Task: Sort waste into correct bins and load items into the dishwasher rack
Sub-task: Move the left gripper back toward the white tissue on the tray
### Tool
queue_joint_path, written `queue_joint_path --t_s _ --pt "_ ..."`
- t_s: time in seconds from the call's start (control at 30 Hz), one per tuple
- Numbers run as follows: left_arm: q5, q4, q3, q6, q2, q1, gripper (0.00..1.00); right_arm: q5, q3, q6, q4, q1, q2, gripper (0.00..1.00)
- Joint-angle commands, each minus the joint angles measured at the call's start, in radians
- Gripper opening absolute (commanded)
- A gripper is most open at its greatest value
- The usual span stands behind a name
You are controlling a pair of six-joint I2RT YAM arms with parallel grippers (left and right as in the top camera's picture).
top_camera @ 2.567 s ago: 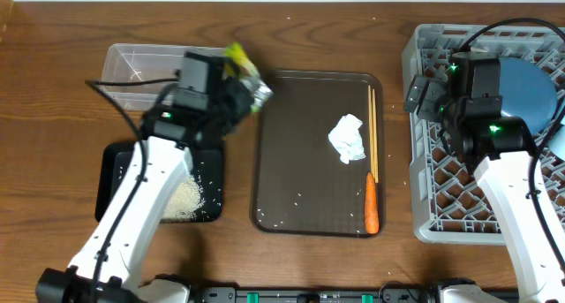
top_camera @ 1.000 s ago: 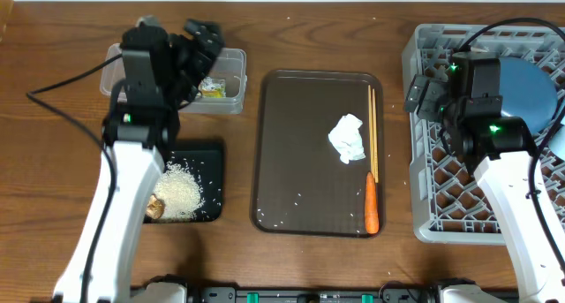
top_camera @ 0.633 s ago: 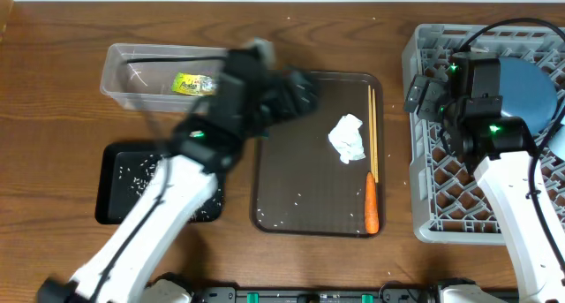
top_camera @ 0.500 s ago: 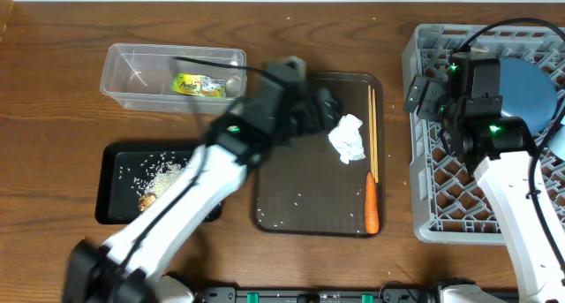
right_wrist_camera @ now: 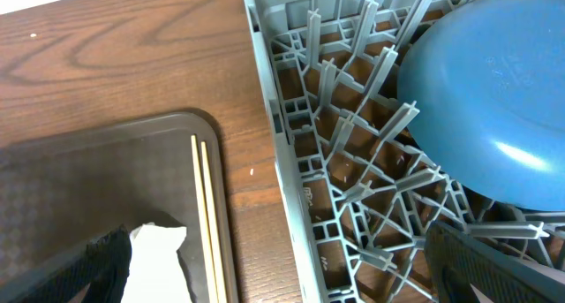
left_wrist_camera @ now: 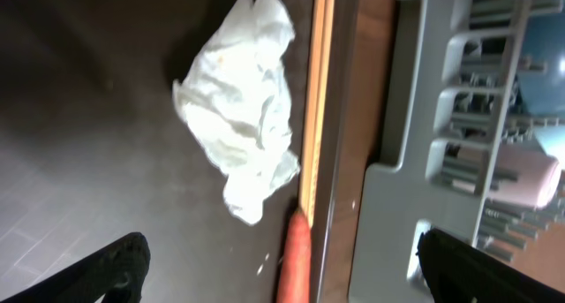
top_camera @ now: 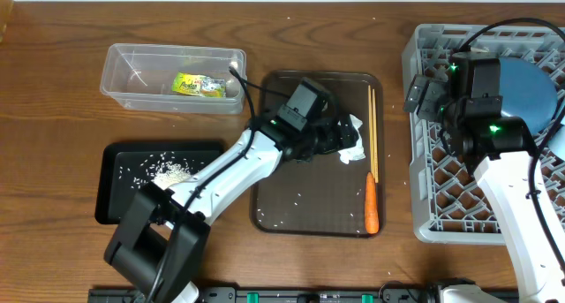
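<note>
My left gripper [top_camera: 339, 137] hovers open over the crumpled white tissue [top_camera: 356, 146] [left_wrist_camera: 240, 109], nothing between its fingers [left_wrist_camera: 122, 264]. Beside the tissue lie the wooden chopsticks [top_camera: 372, 131] [left_wrist_camera: 315, 100] and the orange carrot [top_camera: 372, 203] [left_wrist_camera: 295, 266]. The yellow-green wrapper [top_camera: 199, 85] lies in the clear tub [top_camera: 132, 73]. White rice [top_camera: 172, 172] is scattered in the black tray [top_camera: 119, 206]. My right gripper [top_camera: 422, 96] [right_wrist_camera: 282, 281] hangs open over the left edge of the grey rack [top_camera: 428, 188] [right_wrist_camera: 296, 153], which holds the blue plate [top_camera: 525, 87] [right_wrist_camera: 490, 100].
The tissue, chopsticks and carrot rest on a large dark brown serving tray [top_camera: 296, 193]. In the left wrist view the rack's wall [left_wrist_camera: 415, 162] stands just right of that tray. Bare wooden table surrounds the bins.
The left arm swung from the clear tub, where the wrapper now lies, rightward across to the brown tray above the tissue. The right arm has not moved.
</note>
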Motion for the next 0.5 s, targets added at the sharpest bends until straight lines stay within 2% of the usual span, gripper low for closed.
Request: queue_joint_path --t_s 0.0,0.17,0.3,0.47 --pt "-0.099 0.017 0.006 -0.048 0.015 -0.022 0.98 0.017 0.003 0.002 -0.001 -0.001 -0.006 0.99" --pt "-0.147 0.055 0.005 -0.051 0.027 -0.046 0.98 0.017 0.003 0.002 -0.001 -0.001 -0.006 0.99" --pt "-0.175 0.037 0.005 -0.125 0.065 -0.060 0.98 0.017 0.003 0.002 -0.001 -0.001 -0.006 0.99" --pt "-0.172 0.036 0.005 -0.156 0.129 -0.063 0.98 0.017 0.003 0.002 -0.001 -0.001 -0.006 0.99"
